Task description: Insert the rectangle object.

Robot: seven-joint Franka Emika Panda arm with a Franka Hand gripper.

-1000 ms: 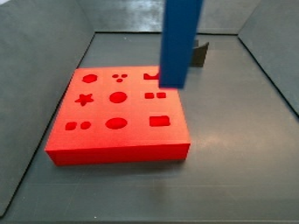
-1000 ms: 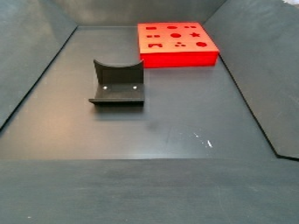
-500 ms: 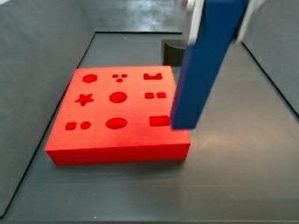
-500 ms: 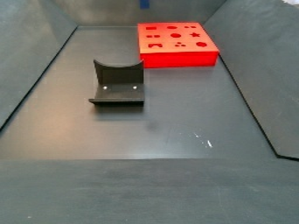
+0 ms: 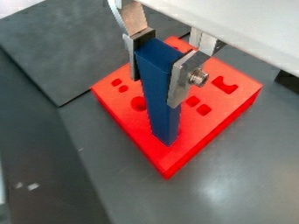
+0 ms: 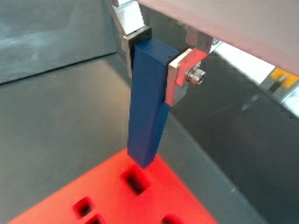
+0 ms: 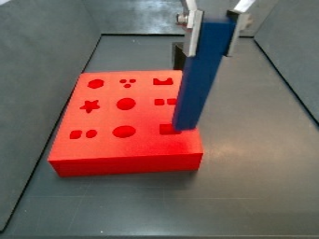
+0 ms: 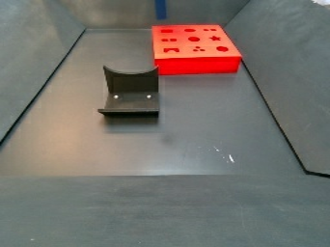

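Observation:
The rectangle object, a long blue bar [image 7: 200, 75], hangs slightly tilted in my gripper [image 7: 212, 13], which is shut on its upper end. In both wrist views the silver fingers [image 5: 187, 74] clamp the bar [image 5: 158, 101] from two sides; the gripper [image 6: 162, 54] holds the bar [image 6: 149, 109] over the red board [image 6: 100, 197]. In a side view the bar's lower end is at the rectangular hole [image 7: 167, 129] near the front right of the red board [image 7: 106, 154]. I cannot tell whether it touches. The other side view shows no gripper, only part of the bar at the top edge.
The red board [image 8: 196, 60] lies at the far end of the dark walled floor and also shows in a wrist view [image 5: 228, 96]. It has several other shaped holes [image 7: 125, 105]. The dark fixture [image 8: 129, 94] stands mid-floor, apart from the board.
The bar has come down from over the board's back right. Its lower end now sits at the rectangular hole. The gripper has come into a side view.

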